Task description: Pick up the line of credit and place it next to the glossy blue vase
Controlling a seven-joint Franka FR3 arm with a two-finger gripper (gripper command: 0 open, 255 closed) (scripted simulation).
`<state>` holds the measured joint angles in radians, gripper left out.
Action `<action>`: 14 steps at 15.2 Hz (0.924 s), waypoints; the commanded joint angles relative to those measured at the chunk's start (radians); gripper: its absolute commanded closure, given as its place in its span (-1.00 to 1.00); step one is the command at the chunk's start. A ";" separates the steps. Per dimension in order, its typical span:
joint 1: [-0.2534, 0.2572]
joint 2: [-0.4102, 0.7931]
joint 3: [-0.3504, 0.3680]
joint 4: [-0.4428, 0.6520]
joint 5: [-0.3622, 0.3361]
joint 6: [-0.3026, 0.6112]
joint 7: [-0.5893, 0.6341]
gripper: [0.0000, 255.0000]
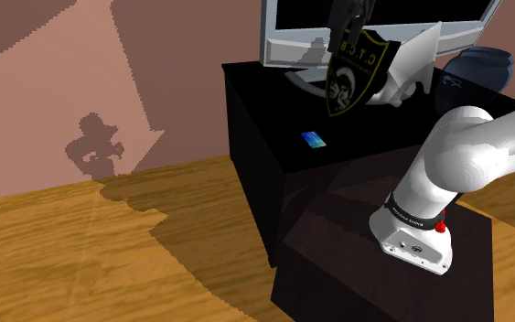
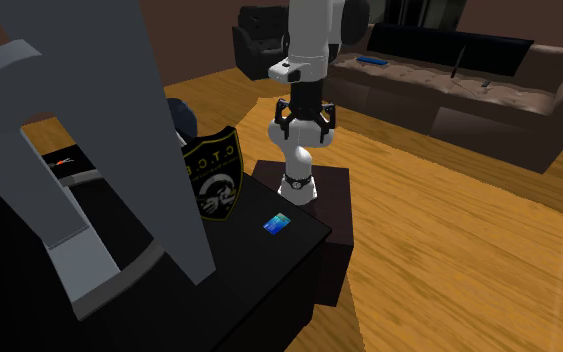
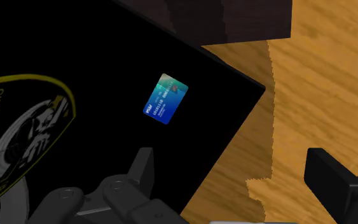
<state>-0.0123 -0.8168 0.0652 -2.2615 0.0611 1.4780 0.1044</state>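
The credit card (image 1: pixel 313 140) lies flat on the cabinet top (image 1: pixel 260 96) near the corner beside the robot's stand (image 1: pixel 337 274), apart from the shield emblem (image 1: pixel 356 78) standing behind it before the monitor (image 1: pixel 292 32), with the vase (image 1: pixel 479 66) beyond the emblem at the shoulder view's right.

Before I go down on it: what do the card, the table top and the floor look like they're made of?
Card: thin and flat, blue-green print with white lettering; probably plastic, though it could be coated paper. Table top: plain black, matte, no grain showing; material open. Floor: wood, judging by the amber grain.
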 commanded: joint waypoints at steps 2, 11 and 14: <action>-0.009 0.000 0.000 -0.033 0.003 0.024 0.016 -1.00; -0.091 0.034 -0.002 -0.298 0.033 0.254 0.154 -1.00; -0.117 0.063 -0.002 -0.376 0.045 0.338 0.198 -1.00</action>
<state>-0.1188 -0.7840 0.0625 -2.6165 0.1025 1.7718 0.2873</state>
